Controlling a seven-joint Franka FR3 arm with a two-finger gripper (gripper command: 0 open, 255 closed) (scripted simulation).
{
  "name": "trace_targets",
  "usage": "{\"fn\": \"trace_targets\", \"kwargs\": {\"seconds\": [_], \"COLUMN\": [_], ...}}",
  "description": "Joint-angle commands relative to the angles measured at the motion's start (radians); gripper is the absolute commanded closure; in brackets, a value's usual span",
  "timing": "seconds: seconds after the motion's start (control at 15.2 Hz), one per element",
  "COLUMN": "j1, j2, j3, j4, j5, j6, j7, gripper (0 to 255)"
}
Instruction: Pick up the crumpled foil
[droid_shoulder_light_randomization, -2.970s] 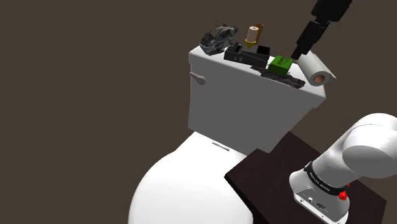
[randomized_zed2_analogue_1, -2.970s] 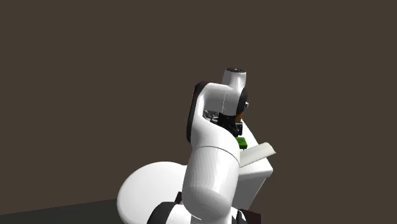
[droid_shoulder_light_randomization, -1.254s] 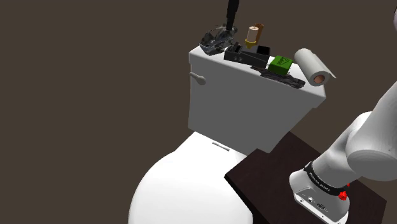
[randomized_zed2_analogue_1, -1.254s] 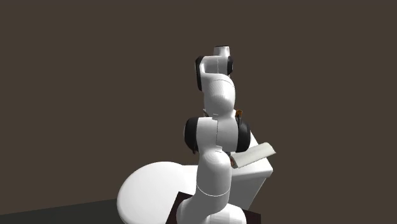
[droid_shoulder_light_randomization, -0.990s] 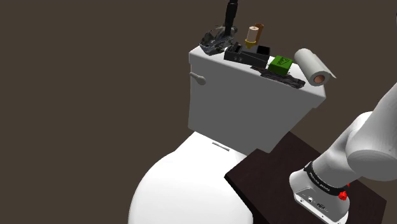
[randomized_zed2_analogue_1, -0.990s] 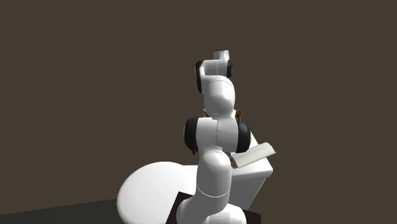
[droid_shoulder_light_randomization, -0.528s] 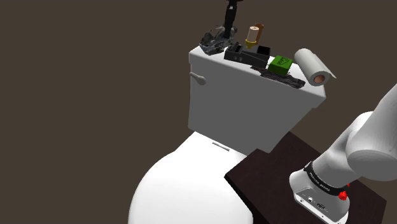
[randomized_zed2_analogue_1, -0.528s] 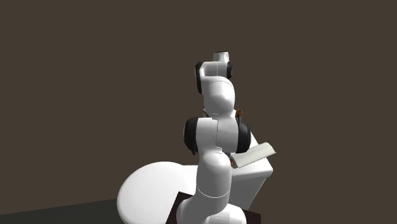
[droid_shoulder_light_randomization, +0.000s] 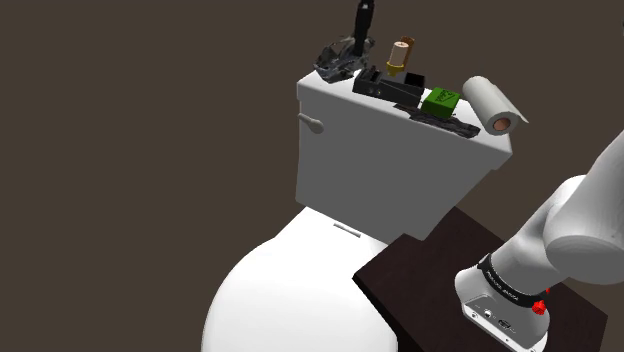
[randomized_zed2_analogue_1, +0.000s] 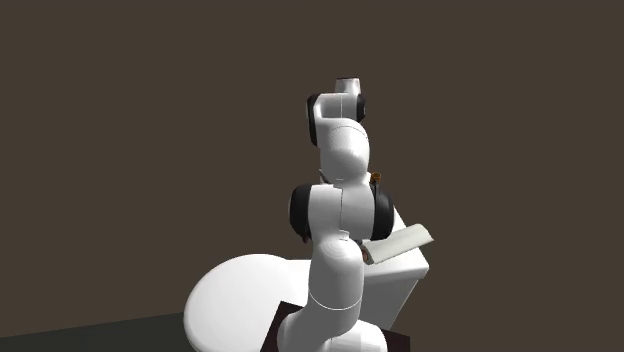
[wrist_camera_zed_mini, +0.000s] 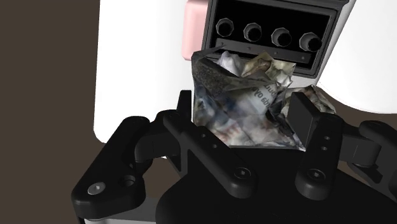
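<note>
At the lower right of the shoulder view the white arm (droid_shoulder_light_randomization: 570, 235) rises from its dark stand (droid_shoulder_light_randomization: 425, 270), which sits just beside the white toilet bowl (droid_shoulder_light_randomization: 270, 290) in the lower middle of the frame. Behind the bowl stands the white tank (droid_shoulder_light_randomization: 380, 165), a flush lever (droid_shoulder_light_randomization: 313, 124) on its front at the left. Things lie in a row along the tank lid: a paper roll (droid_shoulder_light_randomization: 492, 105) at the right end, then a small green block (droid_shoulder_light_randomization: 440, 99) on a flat black strip, a black box (droid_shoulder_light_randomization: 385, 88), and a brown bottle (droid_shoulder_light_randomization: 400, 54) behind it. The crumpled foil (droid_shoulder_light_randomization: 338, 60) is at the lid's far left end, in the upper middle of the frame, and the black jaws reach down onto it from the top edge. From the wrist, the jaws pinch the foil (wrist_camera_zed_mini: 245, 95) from both sides, with the box's four knobs (wrist_camera_zed_mini: 270, 32) just beyond it
</note>
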Motion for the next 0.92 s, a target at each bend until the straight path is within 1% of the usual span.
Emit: {"fn": "trace_targets", "kwargs": {"seconds": [0.0,0.4,0.73,0.86], "j1": [0.0,0.001,0.003,0.003], "j2": [0.01,0.05,0.1,0.101], "j3": [0.0,0.0,0.0,0.0], "j4": [0.038,0.177,0.318,0.323], "j5": [0.0,-0.002,-0.004,-0.004], "j6": [-0.028,-0.127,-0.219,-0.221], "j7": [-0.002,-0.009,-0.015,-0.015], "gripper": [255,255,255,255]}}
